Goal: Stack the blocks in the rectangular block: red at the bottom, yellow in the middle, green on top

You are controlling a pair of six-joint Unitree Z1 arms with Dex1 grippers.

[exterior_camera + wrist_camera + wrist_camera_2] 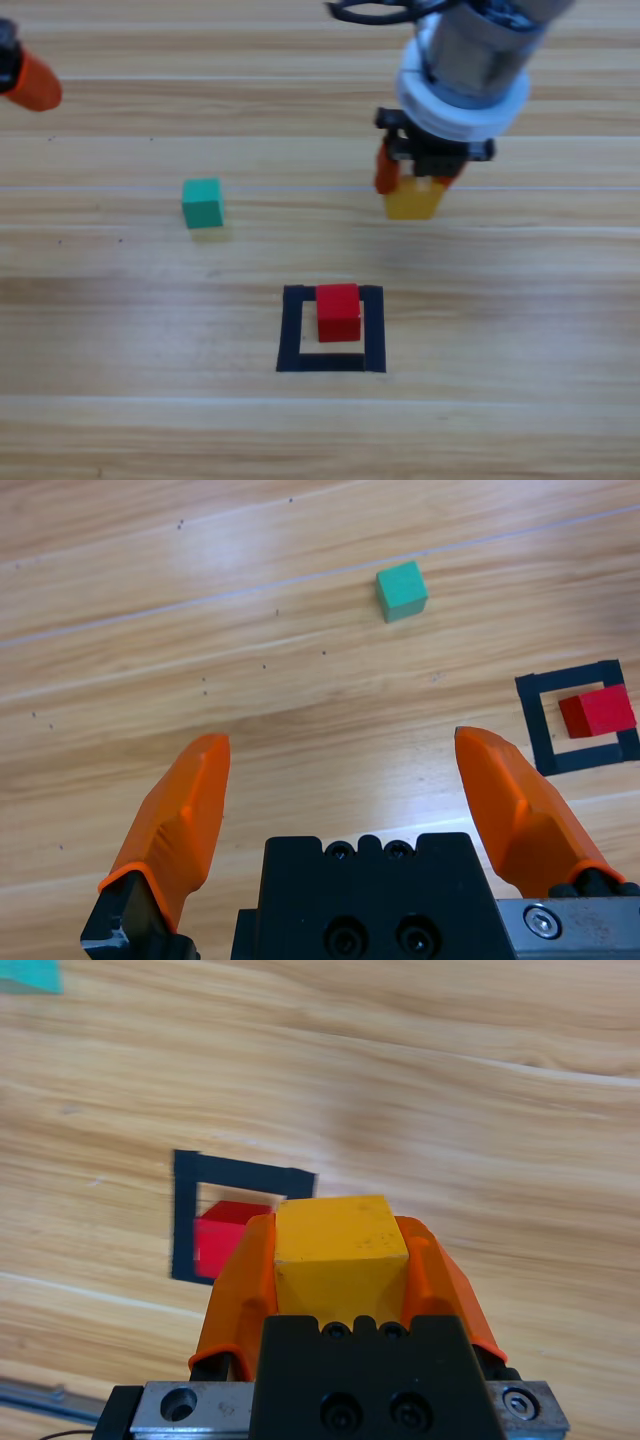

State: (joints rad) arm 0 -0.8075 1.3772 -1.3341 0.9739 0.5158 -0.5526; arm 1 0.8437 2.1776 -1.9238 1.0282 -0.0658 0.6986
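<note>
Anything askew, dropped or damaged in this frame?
Nothing stands out. The red cube sits squarely inside the tape frame, the right gripper holds the yellow cube evenly, and the green cube rests flat on the table.

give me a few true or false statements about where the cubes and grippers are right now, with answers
1. The red cube sits inside the black tape frame. True.
2. The right gripper is shut on the yellow cube. True.
3. The green cube is stacked on the red cube. False: it rests alone on the table, left of the frame.
4. The left gripper holds the green cube. False: its jaws are open and empty at the left edge of the high view.
5. The yellow cube is over the frame. False: it is behind and right of the frame.
</note>
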